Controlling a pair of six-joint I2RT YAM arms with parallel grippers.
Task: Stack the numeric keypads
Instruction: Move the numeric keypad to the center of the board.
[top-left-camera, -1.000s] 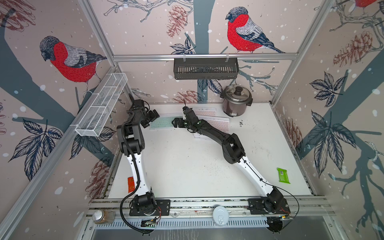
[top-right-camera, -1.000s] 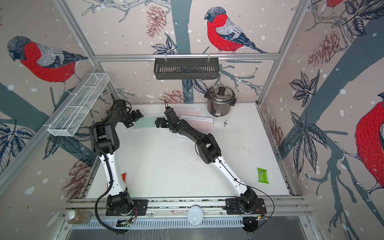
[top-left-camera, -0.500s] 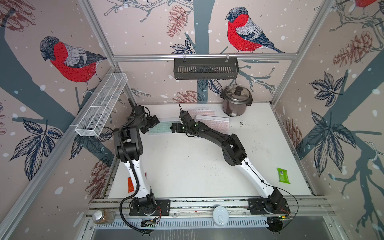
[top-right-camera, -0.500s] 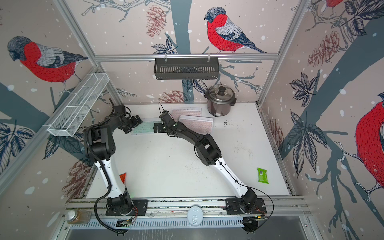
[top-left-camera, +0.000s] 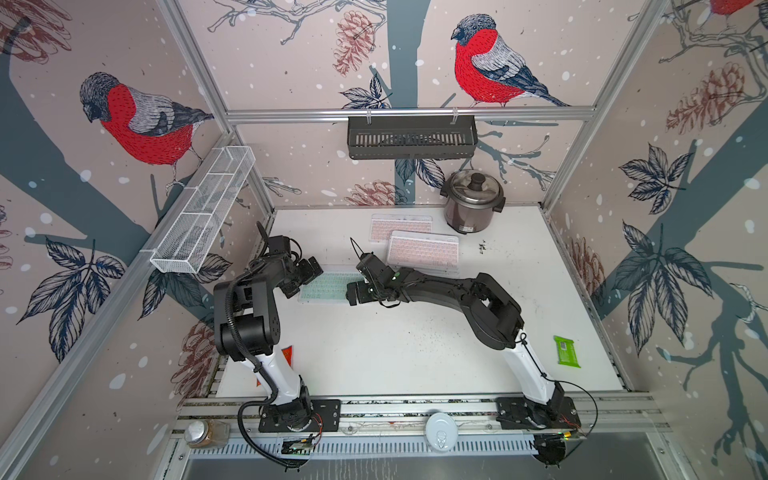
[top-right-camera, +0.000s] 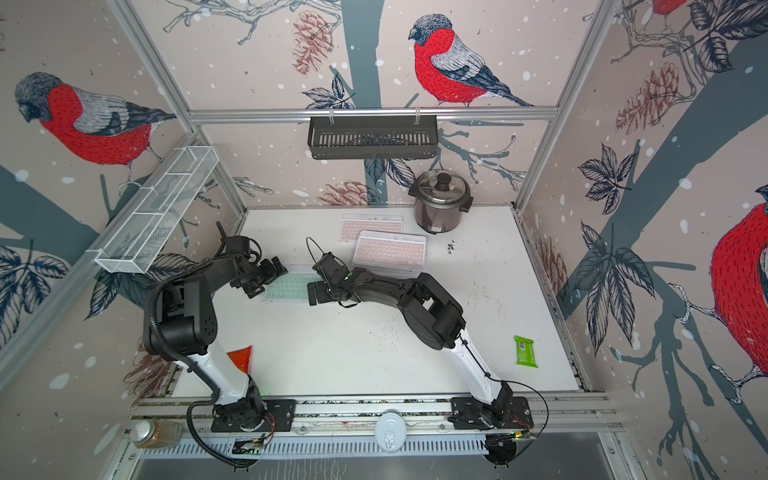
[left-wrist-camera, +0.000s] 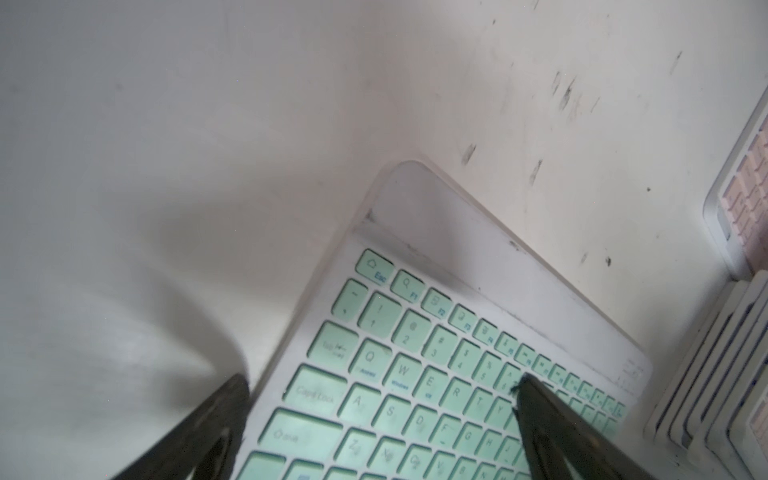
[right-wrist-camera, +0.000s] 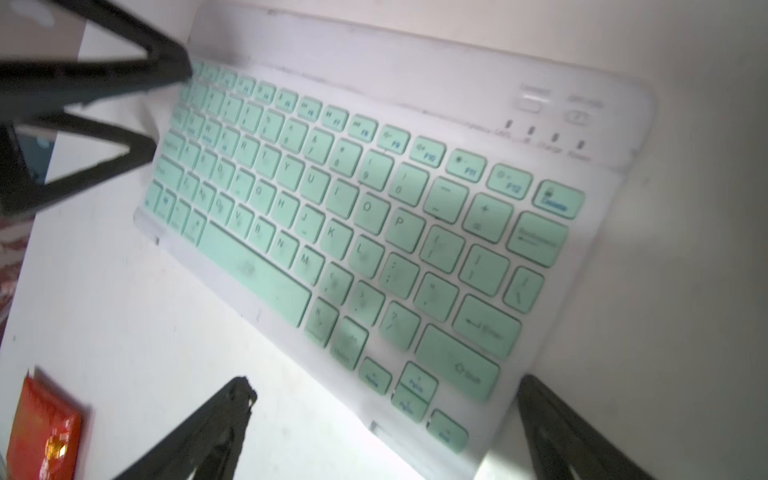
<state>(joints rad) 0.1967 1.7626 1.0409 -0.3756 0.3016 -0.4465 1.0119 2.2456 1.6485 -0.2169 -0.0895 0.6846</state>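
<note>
My left pincer (left-wrist-camera: 380, 382) and right pincer (right-wrist-camera: 384, 384), jaws apart, flank the mint keypad (top-left-camera: 328, 286), apparently to slide it toward the front of the table.

The mint-green keypad (top-left-camera: 328, 286) has a white frame, the pink keypad (top-left-camera: 424, 251) too; the packet (top-left-camera: 566, 351) is green.

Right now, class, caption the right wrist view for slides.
Open right gripper over mint-green keypad; left gripper at far end.
</note>
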